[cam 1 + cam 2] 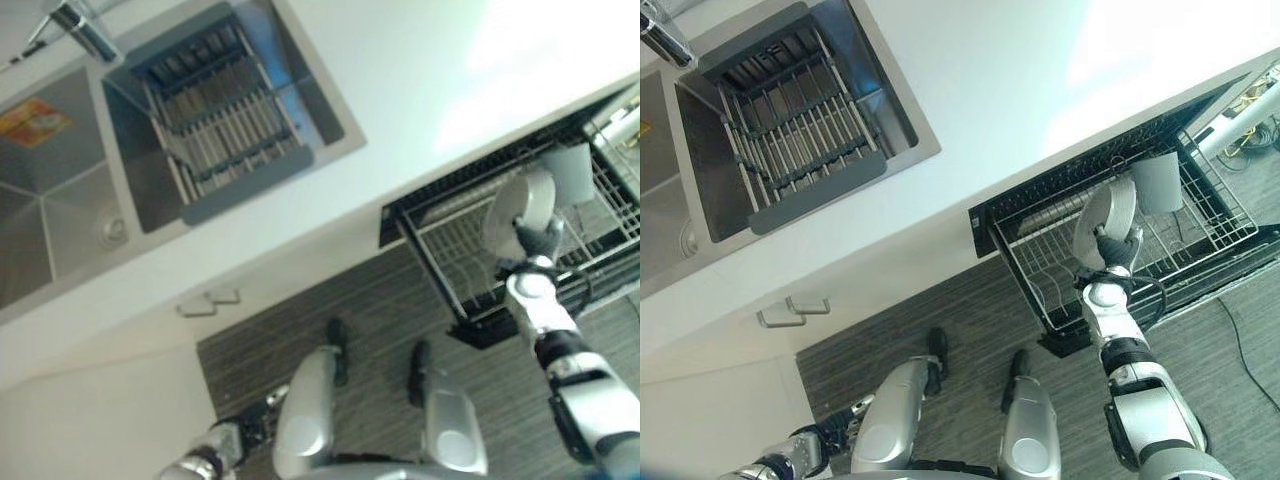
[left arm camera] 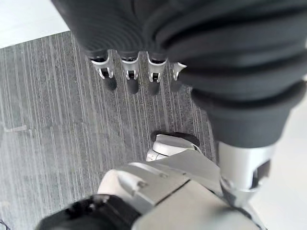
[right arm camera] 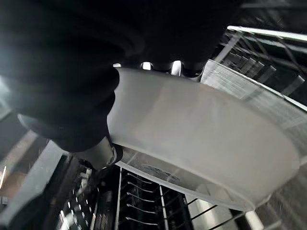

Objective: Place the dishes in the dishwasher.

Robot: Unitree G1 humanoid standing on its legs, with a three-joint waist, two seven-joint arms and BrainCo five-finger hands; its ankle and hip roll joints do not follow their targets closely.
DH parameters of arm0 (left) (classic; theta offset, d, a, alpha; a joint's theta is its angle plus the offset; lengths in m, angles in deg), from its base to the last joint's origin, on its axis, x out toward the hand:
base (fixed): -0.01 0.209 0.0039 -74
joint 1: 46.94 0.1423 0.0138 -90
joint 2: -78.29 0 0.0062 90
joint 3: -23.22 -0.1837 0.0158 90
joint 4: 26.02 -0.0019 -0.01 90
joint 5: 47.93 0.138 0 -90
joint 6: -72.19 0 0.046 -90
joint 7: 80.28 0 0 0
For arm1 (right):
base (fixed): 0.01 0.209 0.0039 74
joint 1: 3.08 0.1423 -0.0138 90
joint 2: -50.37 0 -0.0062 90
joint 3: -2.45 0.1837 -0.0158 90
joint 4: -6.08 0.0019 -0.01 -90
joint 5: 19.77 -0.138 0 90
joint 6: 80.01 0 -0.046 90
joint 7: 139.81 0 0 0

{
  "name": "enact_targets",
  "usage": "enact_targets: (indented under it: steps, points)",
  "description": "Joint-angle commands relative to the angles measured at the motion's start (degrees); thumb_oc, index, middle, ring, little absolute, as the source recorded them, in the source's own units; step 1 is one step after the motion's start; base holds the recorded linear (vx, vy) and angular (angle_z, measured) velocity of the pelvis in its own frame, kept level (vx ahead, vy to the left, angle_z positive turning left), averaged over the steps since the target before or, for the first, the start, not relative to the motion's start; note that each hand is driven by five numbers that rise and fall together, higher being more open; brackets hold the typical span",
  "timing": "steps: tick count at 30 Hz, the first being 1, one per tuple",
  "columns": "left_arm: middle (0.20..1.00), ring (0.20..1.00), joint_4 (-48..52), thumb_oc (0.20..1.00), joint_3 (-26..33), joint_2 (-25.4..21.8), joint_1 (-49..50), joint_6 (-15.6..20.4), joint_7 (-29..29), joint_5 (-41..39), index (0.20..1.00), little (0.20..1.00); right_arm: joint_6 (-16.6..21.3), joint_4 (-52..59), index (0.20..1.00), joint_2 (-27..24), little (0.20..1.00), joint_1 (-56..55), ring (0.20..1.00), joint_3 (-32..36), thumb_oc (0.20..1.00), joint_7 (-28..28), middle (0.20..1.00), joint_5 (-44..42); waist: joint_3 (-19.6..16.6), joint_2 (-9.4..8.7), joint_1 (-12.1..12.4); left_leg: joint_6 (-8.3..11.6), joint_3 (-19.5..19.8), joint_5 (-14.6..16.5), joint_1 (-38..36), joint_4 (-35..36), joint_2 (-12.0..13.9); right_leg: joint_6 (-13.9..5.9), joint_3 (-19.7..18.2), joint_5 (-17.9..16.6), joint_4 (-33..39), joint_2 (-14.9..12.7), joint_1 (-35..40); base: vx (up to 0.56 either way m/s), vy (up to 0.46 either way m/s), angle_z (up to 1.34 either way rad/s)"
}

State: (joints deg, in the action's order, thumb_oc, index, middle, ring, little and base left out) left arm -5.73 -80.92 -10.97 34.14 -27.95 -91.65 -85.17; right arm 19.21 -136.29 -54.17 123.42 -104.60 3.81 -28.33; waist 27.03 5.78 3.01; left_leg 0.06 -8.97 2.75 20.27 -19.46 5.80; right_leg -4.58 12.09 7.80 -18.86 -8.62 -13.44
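While the right hand grips a white bowl by its rim, thumb on one face and fingers curled behind the other (clearest in the right wrist view), the bowl stands on edge over the pulled-out dishwasher rack, near the rack's middle. A pale cup sits in the rack just beside the bowl, toward the rack's back edge. Left hand hangs low over the striped floor, fingers straight and apart, holding nothing. Sink with a drying rack lies in the table.
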Motion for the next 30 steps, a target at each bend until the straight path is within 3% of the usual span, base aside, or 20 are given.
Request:
enact_targets:
  steps: [1,6,11,16,18,19,20,23,30]
  points:
    - [1.000,1.000,-0.07,1.000,-2.44,-0.77,0.48,-0.70,-1.38,-0.46,1.000,1.000,-6.76,2.03,0.200,-3.84,0.200,4.00,0.200,-5.43,0.200,-3.11,0.200,16.02,-2.79,-0.96,1.19,2.44,6.22,-0.44,-0.56,2.28,-0.14,-0.14,1.80,-4.64,1.67,-0.87,0.09,-0.04,-0.047,0.12]
    - [1.000,1.000,0.25,1.000,-3.03,-2.01,-2.24,-1.61,-2.01,-1.23,1.000,1.000,-11.79,-2.50,0.200,-4.87,0.200,9.76,0.200,-15.01,0.200,-2.37,0.200,24.48,-1.10,-0.66,2.92,2.01,6.74,-1.02,1.26,2.28,-0.27,-0.42,2.68,-5.33,1.67,-0.56,-1.02,-0.04,-0.044,0.12]
    - [1.000,1.000,0.21,1.000,-4.18,-2.12,-4.81,-1.66,-3.09,-2.17,1.000,1.000,-15.45,-10.18,0.200,-3.75,0.200,15.34,0.200,-20.99,0.200,-2.63,0.200,32.59,0.63,0.98,4.59,1.61,7.60,-1.56,4.12,2.28,-0.97,-0.80,3.35,-5.98,1.67,-0.27,-2.98,-0.06,0.002,0.07]
    - [1.000,1.000,0.82,1.000,-4.80,-1.90,-6.12,-1.40,-3.73,-3.11,1.000,1.000,-20.52,-13.15,0.200,-1.95,0.200,17.07,0.200,-22.23,0.200,-2.39,0.200,32.61,1.83,2.10,5.60,1.19,7.90,-2.11,6.42,2.28,-1.66,-1.16,3.80,-6.49,1.25,-0.66,-4.91,-0.03,0.002,0.07]
    - [1.000,1.000,1.38,1.000,-5.35,-1.54,-6.54,-0.71,-3.78,-3.86,1.000,1.000,-27.28,-14.19,0.200,-1.75,0.200,18.07,0.200,-22.53,0.200,-4.48,0.200,32.82,2.56,2.65,6.05,0.91,8.22,-2.50,7.46,2.28,-2.09,-1.22,3.95,-6.62,0.69,-0.93,-5.99,-0.04,-0.016,0.10]
    - [1.000,1.000,1.73,1.000,-5.95,-1.40,-6.54,-0.39,-3.89,-4.50,1.000,1.000,-31.57,-14.74,0.200,-1.68,0.200,18.16,0.200,-22.18,0.200,-7.08,0.200,28.64,2.76,2.97,6.19,0.80,8.46,-2.65,7.98,2.28,-2.36,-1.30,4.04,-6.62,0.33,-1.04,-6.57,-0.03,0.006,0.08]
    - [1.000,1.000,1.98,1.000,-6.53,-1.30,-6.54,-0.32,-3.96,-5.31,1.000,1.000,-33.39,-15.58,0.200,-1.39,0.200,18.43,0.200,-21.18,0.200,-8.58,0.200,24.80,2.76,3.19,6.25,0.70,8.53,-2.80,8.55,2.28,-2.54,-1.36,4.02,-6.68,-0.07,-1.17,-7.34,-0.02,0.017,0.08]
    - [1.000,1.000,3.18,1.000,-7.58,-0.63,-7.05,-1.01,-3.36,-6.35,1.000,1.000,-36.43,-17.76,0.200,0.69,0.200,18.37,0.200,-18.67,0.200,-11.67,0.200,21.81,2.76,3.96,6.41,0.24,8.60,-3.02,10.02,2.28,-3.11,-1.33,3.73,-6.50,-1.43,-1.56,-9.45,-0.02,0.036,0.05]
    - [1.000,1.000,5.38,1.000,-10.45,-0.52,-6.24,2.01,-2.94,-9.18,1.000,1.000,-39.69,-19.82,0.200,-1.71,0.200,20.42,0.200,-17.06,0.200,-12.36,0.200,18.40,2.76,6.00,6.85,0.21,8.80,-4.11,14.47,2.28,-3.90,-1.46,3.57,-6.55,-3.16,-2.25,-14.14,-0.04,0.033,0.04]
